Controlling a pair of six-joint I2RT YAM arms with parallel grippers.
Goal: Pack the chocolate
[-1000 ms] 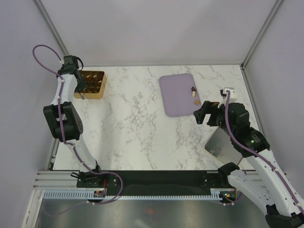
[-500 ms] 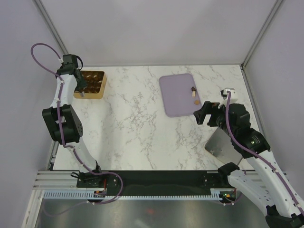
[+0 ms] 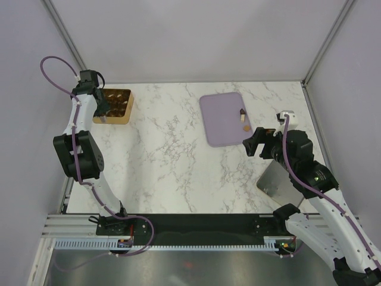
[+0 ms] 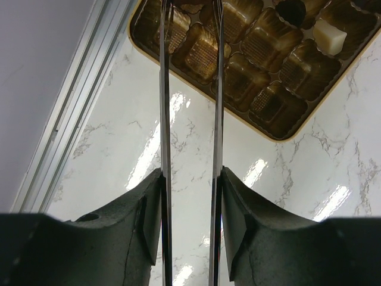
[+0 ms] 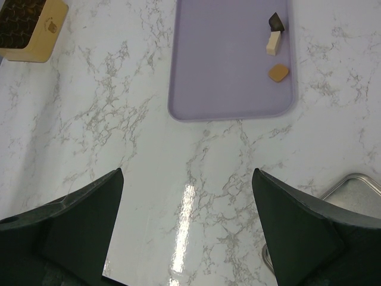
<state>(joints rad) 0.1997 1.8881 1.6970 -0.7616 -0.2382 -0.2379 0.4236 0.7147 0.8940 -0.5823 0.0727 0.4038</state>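
The golden-brown compartmented box (image 3: 114,106) sits at the table's far left; in the left wrist view a cream chocolate (image 4: 329,37) and a dark one (image 4: 290,11) lie in its cells (image 4: 262,42). My left gripper (image 3: 102,111) hangs over the box's near-left cells. Its two thin blades (image 4: 190,9) stand apart, and nothing shows pinched along their visible length. A dark piece (image 5: 275,22), a cream piece (image 5: 273,43) and a tan piece (image 5: 278,72) lie on the lilac tray (image 5: 226,65). My right gripper (image 5: 187,179) hovers wide open near the tray's near right corner (image 3: 255,143).
A metal plate (image 3: 277,182) lies on the table under the right arm, its corner showing in the right wrist view (image 5: 357,190). An aluminium rail (image 4: 65,119) and the enclosure wall run close along the box's left side.
The left gripper's blades have spread slightly over the box, and the left arm shifted a little. The right arm and the tray's pieces have not moved.
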